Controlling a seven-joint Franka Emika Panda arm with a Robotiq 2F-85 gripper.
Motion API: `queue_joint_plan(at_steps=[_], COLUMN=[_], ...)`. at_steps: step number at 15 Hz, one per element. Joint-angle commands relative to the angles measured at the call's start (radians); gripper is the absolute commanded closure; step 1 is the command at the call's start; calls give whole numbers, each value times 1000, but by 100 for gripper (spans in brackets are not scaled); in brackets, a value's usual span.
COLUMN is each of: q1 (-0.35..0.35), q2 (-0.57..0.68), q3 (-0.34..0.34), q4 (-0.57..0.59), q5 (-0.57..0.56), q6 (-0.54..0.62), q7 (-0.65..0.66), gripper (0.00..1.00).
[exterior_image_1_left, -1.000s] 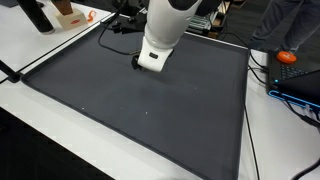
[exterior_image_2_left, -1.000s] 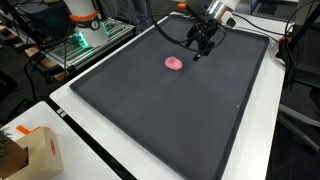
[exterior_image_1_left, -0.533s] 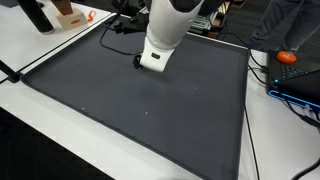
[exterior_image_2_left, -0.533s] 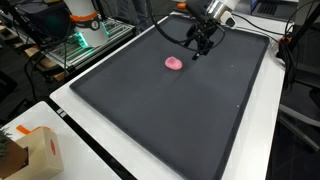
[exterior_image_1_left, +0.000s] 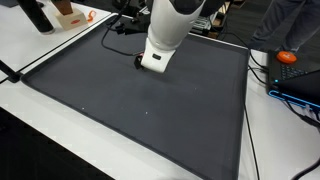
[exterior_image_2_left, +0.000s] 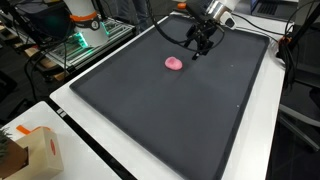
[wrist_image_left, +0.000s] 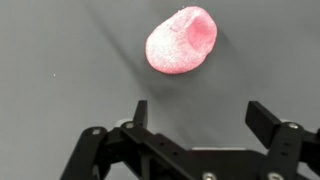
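A small pink cup-shaped object (wrist_image_left: 181, 41) lies on its side on the dark grey mat (exterior_image_2_left: 170, 105). It also shows in an exterior view (exterior_image_2_left: 175, 63). My gripper (wrist_image_left: 203, 117) is open and empty. It hovers over the mat a short way from the pink object, which lies just beyond the fingertips in the wrist view. In an exterior view the gripper (exterior_image_2_left: 201, 45) is near the mat's far edge. In an exterior view (exterior_image_1_left: 152, 58) the white arm hides the pink object.
A cardboard box (exterior_image_2_left: 30, 155) stands on the white table near the mat's corner. An orange object (exterior_image_1_left: 288, 57) and cables lie beside the mat. Brown and black items (exterior_image_1_left: 55, 14) stand at the back. Equipment with green light (exterior_image_2_left: 80, 40) sits beyond the mat.
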Motion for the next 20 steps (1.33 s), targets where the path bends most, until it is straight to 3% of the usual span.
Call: queue_joint_plan(at_steps=[1, 10, 20], q1=[-10, -94, -201], q2=[18, 8, -36], q3=[1, -38, -121], q4=[29, 74, 19], q5=[18, 204, 395], q6=[-12, -9, 34], q7=[35, 242, 498], gripper=[0, 0, 0])
